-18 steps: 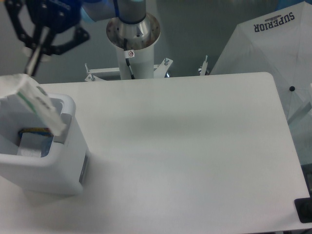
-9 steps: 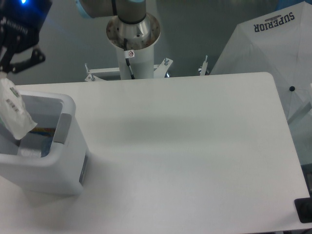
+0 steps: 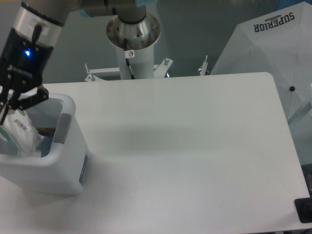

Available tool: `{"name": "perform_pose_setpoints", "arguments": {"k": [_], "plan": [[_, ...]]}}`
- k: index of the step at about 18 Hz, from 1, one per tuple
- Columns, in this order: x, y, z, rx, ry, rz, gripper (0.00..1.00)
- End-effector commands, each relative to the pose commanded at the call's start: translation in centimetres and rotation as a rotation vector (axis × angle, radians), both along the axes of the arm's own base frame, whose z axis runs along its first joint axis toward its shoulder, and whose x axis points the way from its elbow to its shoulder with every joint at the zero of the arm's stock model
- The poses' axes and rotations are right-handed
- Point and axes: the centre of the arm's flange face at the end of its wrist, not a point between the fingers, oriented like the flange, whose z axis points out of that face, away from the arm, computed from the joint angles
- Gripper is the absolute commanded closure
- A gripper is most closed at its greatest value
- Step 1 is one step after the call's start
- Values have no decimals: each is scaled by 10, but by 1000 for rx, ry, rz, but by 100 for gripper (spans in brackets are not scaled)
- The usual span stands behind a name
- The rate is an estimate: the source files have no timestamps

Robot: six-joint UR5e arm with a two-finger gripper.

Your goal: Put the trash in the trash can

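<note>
The trash can (image 3: pixel 66 161), a white boxy bin with a grey handle strip, stands at the table's left edge. My gripper (image 3: pixel 6 116) hangs over its open top at the far left and is partly cut off by the frame edge. It is shut on the upper end of the clear plastic bag (image 3: pixel 23 136) with white labels, which hangs down inside the bin. A sliver of bluish plastic with a coloured label, the crushed bottle (image 3: pixel 46 140), shows in the bin beside the bag.
The arm's base column (image 3: pixel 131 44) rises behind the table's far edge. A white umbrella marked SUPERIOR (image 3: pixel 273 48) leans at the right. A small dark object (image 3: pixel 304 210) sits at the table's front right corner.
The gripper has moved left and down over the trash can. The bag it carries has gone from above the rim to down inside the bin.
</note>
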Motion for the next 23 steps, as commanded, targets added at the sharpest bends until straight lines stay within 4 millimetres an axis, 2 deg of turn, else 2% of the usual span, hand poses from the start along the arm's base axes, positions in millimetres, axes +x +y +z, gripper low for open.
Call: {"name": "perform_pose_setpoints", "arguments": {"k": [2,3,4,6,8,10,12,16,18,21,23], "plan": [[0,-1,-4,-7,0,0,94],[1,-2,-7,-11,5,-7,82],[2,-4,-9,-10,24,-26,60],[0,-8,-11,-15,102,-60,0],[-8,-6,-4,-5,143,-59,0],[-34,-11,3,8,187,-47,0],[-59,-22,5,7,206,-11,0],[-110,-56,30,24,251,94,0],[-148,-73,25,2,297,129,0],[-179,-75,9,-43,435,41,0],[-202,-89,0,-93,513,24,0]]}}
